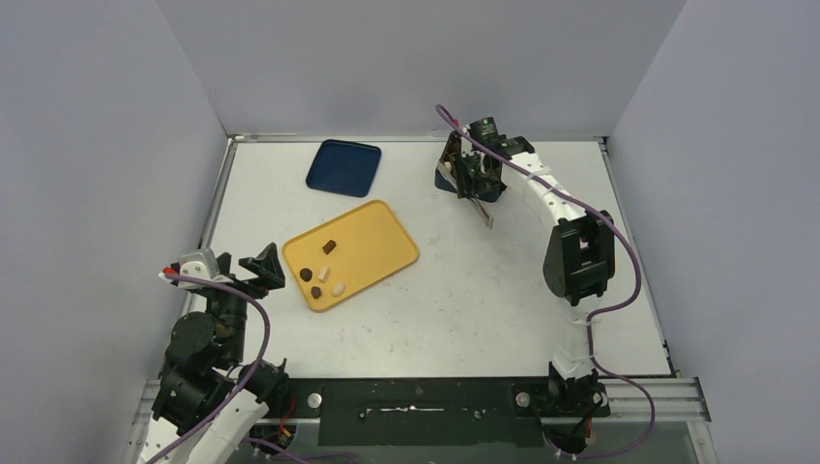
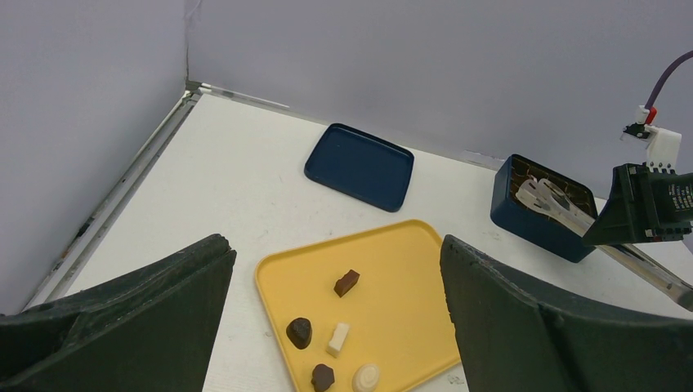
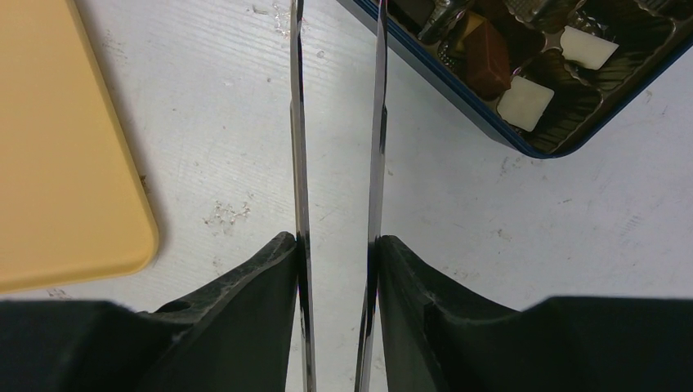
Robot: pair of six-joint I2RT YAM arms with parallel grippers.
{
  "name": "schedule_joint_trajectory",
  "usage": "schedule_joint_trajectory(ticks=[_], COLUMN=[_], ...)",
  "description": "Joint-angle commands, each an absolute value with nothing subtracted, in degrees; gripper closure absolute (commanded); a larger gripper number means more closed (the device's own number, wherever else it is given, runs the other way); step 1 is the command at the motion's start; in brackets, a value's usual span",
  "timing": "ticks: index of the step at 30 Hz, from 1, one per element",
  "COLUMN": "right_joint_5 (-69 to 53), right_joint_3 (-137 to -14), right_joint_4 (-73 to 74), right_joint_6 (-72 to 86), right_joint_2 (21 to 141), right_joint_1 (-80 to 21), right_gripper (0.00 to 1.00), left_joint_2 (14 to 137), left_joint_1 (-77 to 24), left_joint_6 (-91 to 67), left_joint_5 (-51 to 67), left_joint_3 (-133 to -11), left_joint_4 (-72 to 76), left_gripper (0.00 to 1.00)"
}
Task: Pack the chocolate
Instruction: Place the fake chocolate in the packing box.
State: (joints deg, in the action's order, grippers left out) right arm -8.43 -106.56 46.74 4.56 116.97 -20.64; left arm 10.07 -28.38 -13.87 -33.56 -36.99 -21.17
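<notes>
From above, five pieces of chocolate lie on the tray, bunched toward its near-left end. The right gripper hangs over the box at the far side, clamped on tweezers. The left gripper sits just left of the tray, jaws wide and empty. The lid lies well apart from the box, so closing is not yet done

The left wrist shows the same five on the tray: three brown, such as the chocolate farthest back, and two white

At the right wrist, the tweezers stand a narrow gap apart with nothing between them, over bare table between tray and box. The box corner in view holds brown and white chocolate (its other cells are out of sight). My reading: packing is mostly done, with five pieces and probably the lid left
</notes>
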Motion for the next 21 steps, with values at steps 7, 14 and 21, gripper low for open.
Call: schedule_joint_trajectory(ticks=[7,14,21], right_joint_5=[-8.4,-8.1,-7.7], right_joint_3=[-108.7,-109.0,-109.0], right_joint_4=[45.4,45.7,46.0], right_joint_6=[6.4,6.6,6.8], right_joint_2=[116.3,115.7,114.4], right_joint_1=[-20.3,-20.3,-20.3], right_gripper=[0.62,0.59,0.59], left_joint_2=[10.3,10.4,10.4], left_joint_1=[-28.0,-28.0,-28.0], left_joint_6=[-13.5,-13.5,-13.5], left_joint_5=[-32.6,-32.6,-32.6], left_joint_3=[-37.6,-37.6,-37.6], left_joint_4=[-18.9,-18.9,-18.9], left_gripper=[0.04,0.04,0.04])
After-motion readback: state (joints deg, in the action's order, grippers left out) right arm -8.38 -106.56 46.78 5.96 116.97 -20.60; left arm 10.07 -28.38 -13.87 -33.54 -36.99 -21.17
